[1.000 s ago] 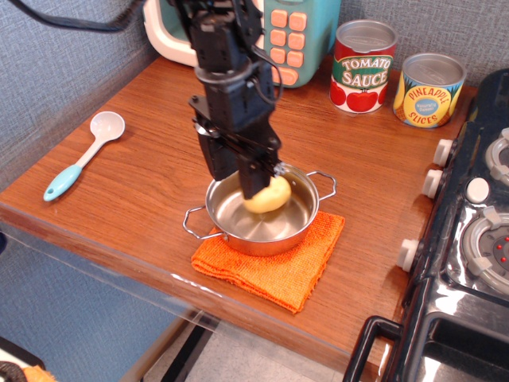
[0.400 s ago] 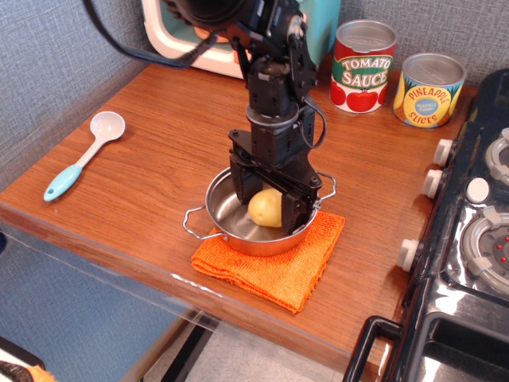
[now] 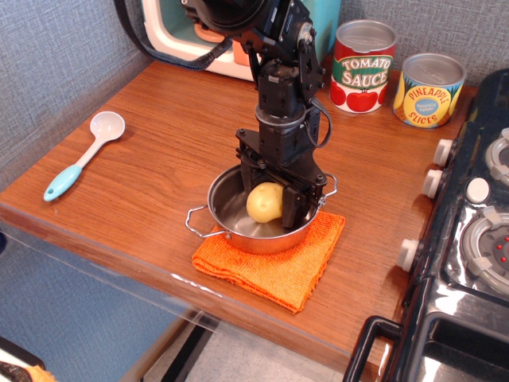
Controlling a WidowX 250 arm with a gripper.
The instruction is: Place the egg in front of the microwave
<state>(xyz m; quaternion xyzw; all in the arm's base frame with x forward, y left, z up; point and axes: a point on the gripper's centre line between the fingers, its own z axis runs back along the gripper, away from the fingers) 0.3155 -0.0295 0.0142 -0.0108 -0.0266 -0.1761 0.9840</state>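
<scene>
The egg (image 3: 266, 202) sits inside the steel pot (image 3: 231, 225), which stands on an orange cloth (image 3: 274, 266) near the front edge of the wooden table (image 3: 151, 167). The gripper (image 3: 270, 195) is lowered into the pot with its two dark fingers (image 3: 293, 205) on either side of the egg; the one on the right in the picture looks pressed against the egg's side, while the one on the left in the picture is mostly hidden behind it, so the gripper seems to be pinching the egg, though whether the squeeze is firm cannot be told from this view. The egg looks to be at or just above the pot's floor, and it is hard to say whether it has left the metal. The microwave (image 3: 171, 28) stands at the back of the table, well apart from the pot, with the arm crossing in front of most of it; only its cream frame and a bit of teal body show. The stretch of table in front of it appears free. By my judgement the task is at its early stage: the grasp is made or nearly made, but the lift out of the pot, the carry across the table toward the back, and the setting down before the microwave door are all yet to be done. A spoon (image 3: 82, 154) lies off to the side, and two tin cans (image 3: 398, 72) stand further along the back, neither in the likely path
</scene>
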